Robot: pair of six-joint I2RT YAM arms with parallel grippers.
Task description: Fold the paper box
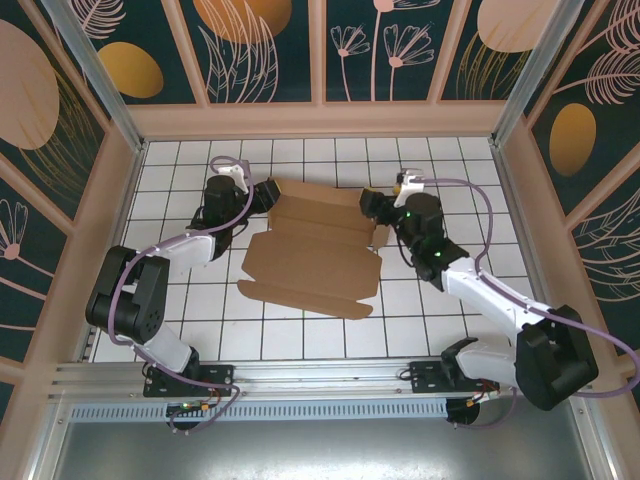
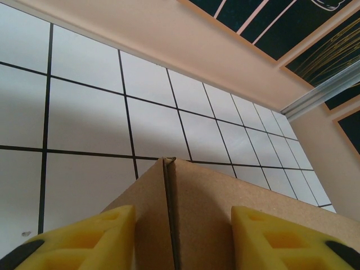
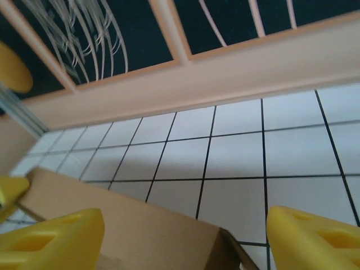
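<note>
The brown paper box (image 1: 310, 255) lies partly folded in the middle of the white tiled floor, its rear flaps raised and a wide flap spread flat toward the front. My left gripper (image 1: 268, 195) is at its rear left corner. In the left wrist view the yellow fingers (image 2: 84, 236) press on either side of a raised corner of the box (image 2: 208, 202), so the gripper (image 2: 183, 216) is shut on it. My right gripper (image 1: 375, 205) is at the rear right corner. It stands open (image 3: 185, 216) astride a cardboard wall (image 3: 140, 236), its right finger well off the wall.
The peach-framed wall panels (image 1: 320, 118) enclose the floor at the back and on both sides. An aluminium rail (image 1: 320, 375) carries both arm bases at the near edge. Bare tiles (image 1: 300, 335) run in front of the box.
</note>
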